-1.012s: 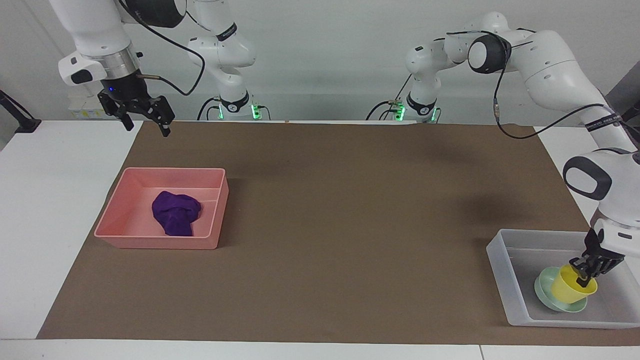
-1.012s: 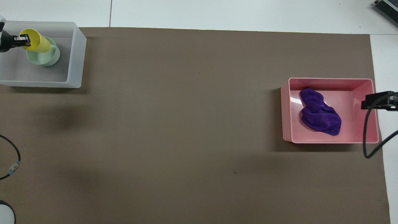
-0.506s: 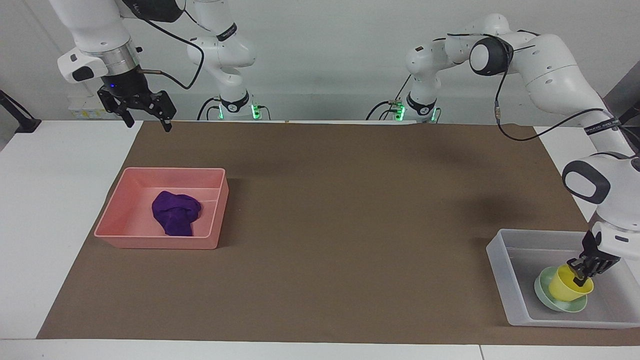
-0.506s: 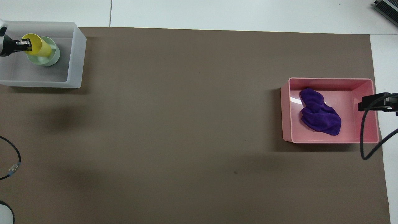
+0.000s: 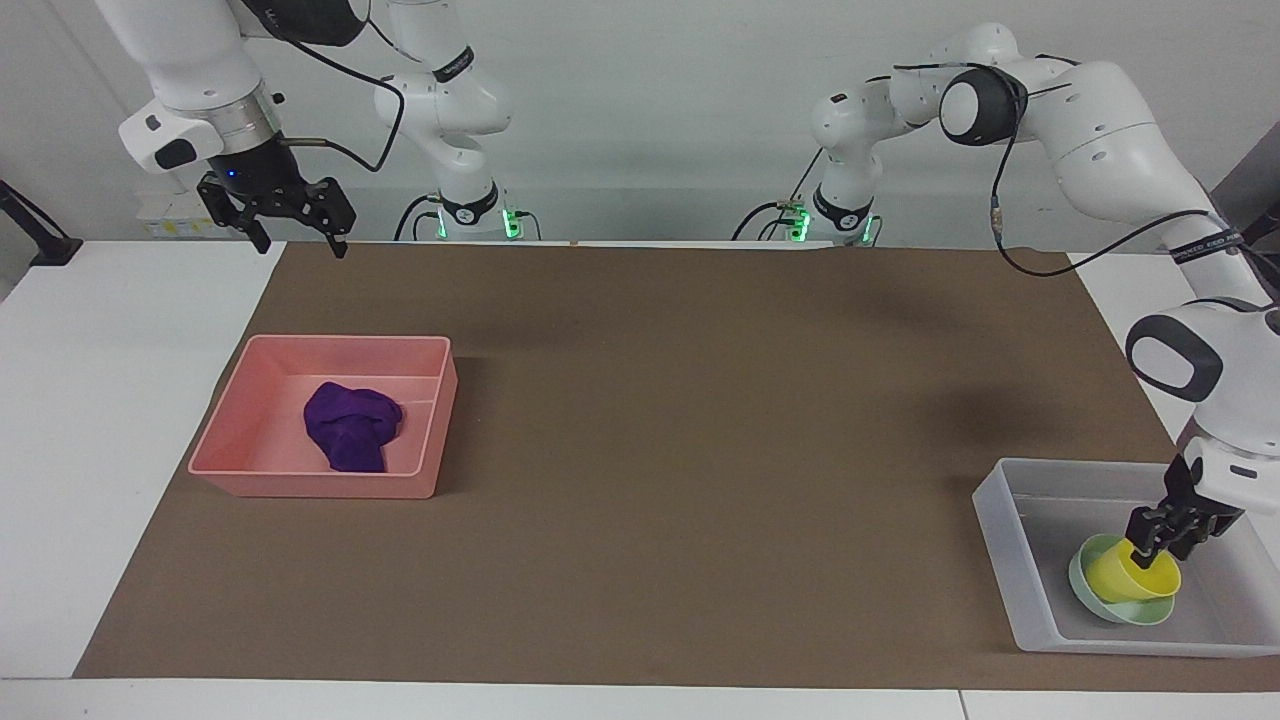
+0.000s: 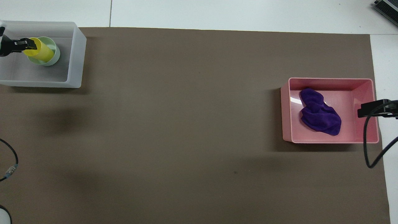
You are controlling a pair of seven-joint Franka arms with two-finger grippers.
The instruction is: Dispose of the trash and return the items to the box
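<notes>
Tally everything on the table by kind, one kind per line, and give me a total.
Purple cloth rag, in the pink bin: 1
Yellow cup, in the green bowl: 1
Mint-green bowl, in the clear tray: 1
Pink bin: 1
Translucent tray: 1
Total: 5

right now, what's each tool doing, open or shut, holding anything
left tool: at the cup rim in the tray, partly open, whether opening or closing cannot be told
right tool: open, empty, idle in the air
</notes>
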